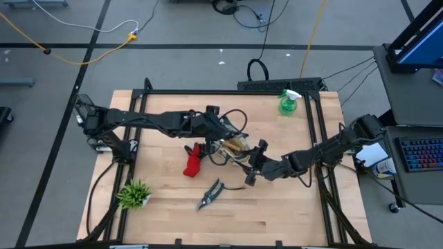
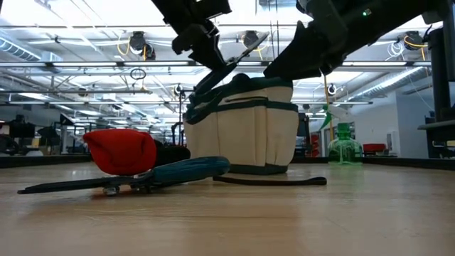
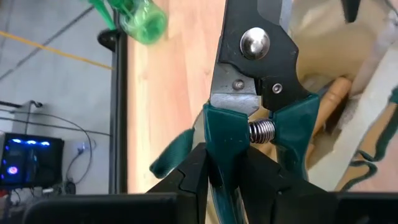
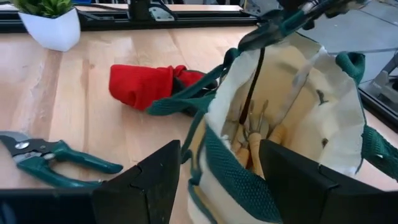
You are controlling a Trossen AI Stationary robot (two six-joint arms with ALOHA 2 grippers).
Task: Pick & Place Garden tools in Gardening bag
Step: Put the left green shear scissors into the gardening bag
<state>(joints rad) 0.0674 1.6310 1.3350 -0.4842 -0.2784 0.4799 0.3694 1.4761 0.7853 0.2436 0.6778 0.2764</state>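
You look down on a pale wooden table (image 1: pixel 277 214) standing on a grey floor (image 1: pixel 62 90) crossed by dark tape lines and a yellow cable (image 1: pixel 83 59). A lit keyboard (image 1: pixel 421 153) sits on a side desk at right. Level across the table, ceiling lamps (image 2: pixel 138 44) hang among exposed beams.

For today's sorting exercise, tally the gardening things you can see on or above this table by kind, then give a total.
Teal-handled metal pruning shears: 2, one on the wood, one held in the left claw over the bag.
Red fabric glove: 1
Green plastic spray bottle: 1
Cream canvas bag with green trim: 1
Wooden-handled tools inside the bag: number unclear, not counted
Total: 5
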